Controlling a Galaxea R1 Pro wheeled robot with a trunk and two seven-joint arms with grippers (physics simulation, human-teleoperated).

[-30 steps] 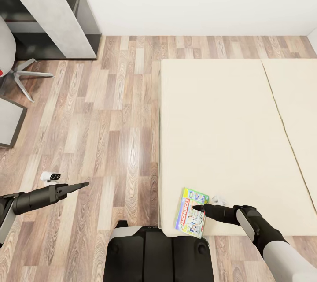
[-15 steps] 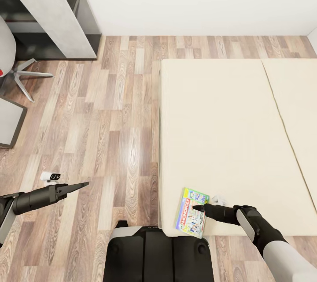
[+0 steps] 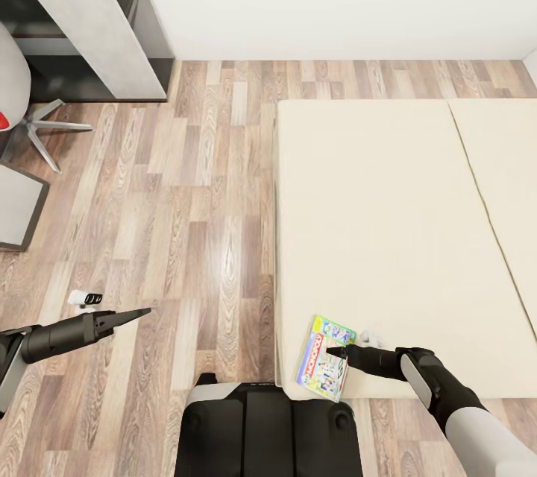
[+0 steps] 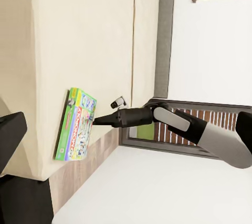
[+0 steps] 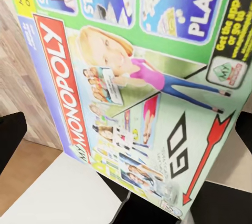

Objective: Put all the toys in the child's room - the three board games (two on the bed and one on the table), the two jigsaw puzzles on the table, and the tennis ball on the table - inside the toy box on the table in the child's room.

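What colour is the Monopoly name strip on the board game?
Red with white letters on the board game, clearest in the right wrist view.

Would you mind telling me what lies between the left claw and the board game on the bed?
In the head view, only bare wood floor separates the left claw from the board game at the bed corner.

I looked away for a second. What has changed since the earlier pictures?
The whole head view shifted slightly, so the camera moved, not the room. The right gripper stays at the Monopoly board game on the bed corner; the left gripper still hangs over the floor.
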